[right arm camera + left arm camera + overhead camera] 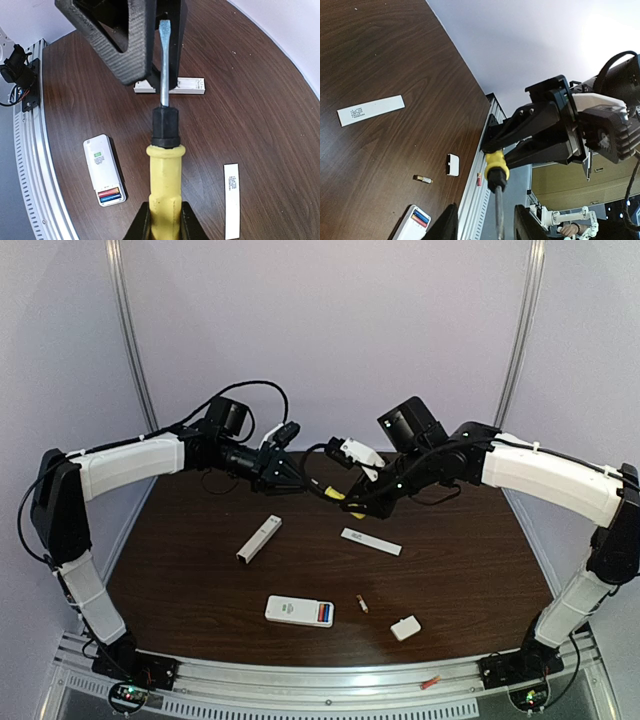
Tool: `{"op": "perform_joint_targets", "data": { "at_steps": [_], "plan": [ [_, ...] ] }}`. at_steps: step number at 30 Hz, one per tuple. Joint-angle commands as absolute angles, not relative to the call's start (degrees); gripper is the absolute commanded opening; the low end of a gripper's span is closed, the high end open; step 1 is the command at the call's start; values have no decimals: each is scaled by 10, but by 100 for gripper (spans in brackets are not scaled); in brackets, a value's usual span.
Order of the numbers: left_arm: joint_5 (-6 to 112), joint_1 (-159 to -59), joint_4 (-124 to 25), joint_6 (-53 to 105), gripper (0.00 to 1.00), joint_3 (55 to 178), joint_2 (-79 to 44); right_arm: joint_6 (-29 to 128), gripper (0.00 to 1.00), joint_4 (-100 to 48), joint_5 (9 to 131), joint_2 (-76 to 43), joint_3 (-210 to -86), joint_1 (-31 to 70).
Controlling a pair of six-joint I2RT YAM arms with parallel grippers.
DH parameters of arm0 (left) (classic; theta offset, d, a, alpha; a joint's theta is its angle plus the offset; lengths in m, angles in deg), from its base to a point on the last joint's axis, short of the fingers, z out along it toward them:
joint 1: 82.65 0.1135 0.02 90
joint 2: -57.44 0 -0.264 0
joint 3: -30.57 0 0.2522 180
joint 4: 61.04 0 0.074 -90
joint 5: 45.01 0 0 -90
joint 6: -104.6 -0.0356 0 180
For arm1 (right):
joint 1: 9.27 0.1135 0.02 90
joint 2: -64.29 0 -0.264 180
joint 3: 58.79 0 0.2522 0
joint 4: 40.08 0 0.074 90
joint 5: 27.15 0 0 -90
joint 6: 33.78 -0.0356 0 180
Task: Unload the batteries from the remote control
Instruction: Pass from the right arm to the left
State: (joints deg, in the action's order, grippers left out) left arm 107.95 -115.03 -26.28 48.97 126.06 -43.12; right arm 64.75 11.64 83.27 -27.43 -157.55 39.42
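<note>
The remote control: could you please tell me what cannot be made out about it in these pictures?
Batteries inside the remote control: too small to count, top view.
Most of its body, left wrist view: cut off by the bottom edge.
Its label print: too small to read, every view.

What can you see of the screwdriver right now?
The screwdriver has a yellow plastic-looking handle, black collar and bare metal shaft ending in a flat blade. The right gripper is shut on the handle, holding it in the air above the table. The shaft runs between the open fingers of the left gripper; whether they touch it is unclear.
</note>
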Motion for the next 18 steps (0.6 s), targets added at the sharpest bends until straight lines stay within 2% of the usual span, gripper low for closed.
{"op": "perform_joint_targets", "data": {
  "at_steps": [1,6,18],
  "plan": [
    [1079,-1159,-265,509,36,1284,-450,668,0,121,811,-282,-1594,400],
    [1077,-1164,-265,515,34,1296,-456,677,0,130,814,-284,-1597,402],
    [1080,-1170,-265,519,10,1305,-465,689,0,137,805,-283,-1605,403]
  ]
}}
